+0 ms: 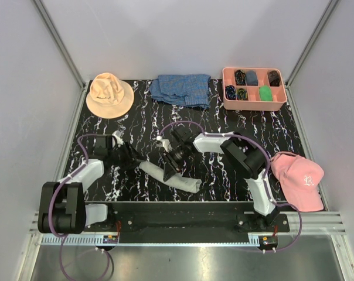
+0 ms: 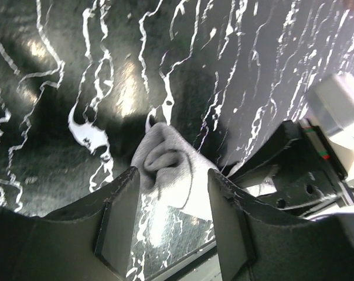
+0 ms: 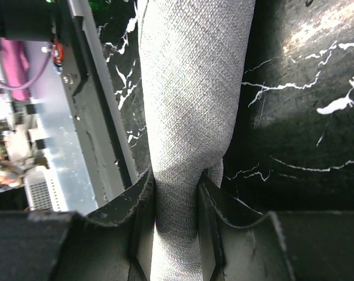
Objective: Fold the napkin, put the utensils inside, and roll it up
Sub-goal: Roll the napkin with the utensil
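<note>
Napkin (image 1: pixel 172 178) is rolled into a grey tube and lies diagonally on the black marbled table (image 1: pixel 224 120), near the front edge between the two arms. I see the right gripper (image 1: pixel 176 161) clamped across the roll's middle; the right wrist view shows both fingers (image 3: pixel 143 199) pressing into the cloth (image 3: pixel 191 88). The left gripper (image 1: pixel 133 157) is about half open at the roll's left end, and in the left wrist view that end (image 2: pixel 168 159) sits between the fingers (image 2: pixel 121 205) unpinched. At the back: orange hat (image 1: pixel 109 93), blue checked cloth (image 1: pixel 181 89), pink tray (image 1: pixel 253 106). Pink cap (image 1: pixel 297 178) lies at the right.
</note>
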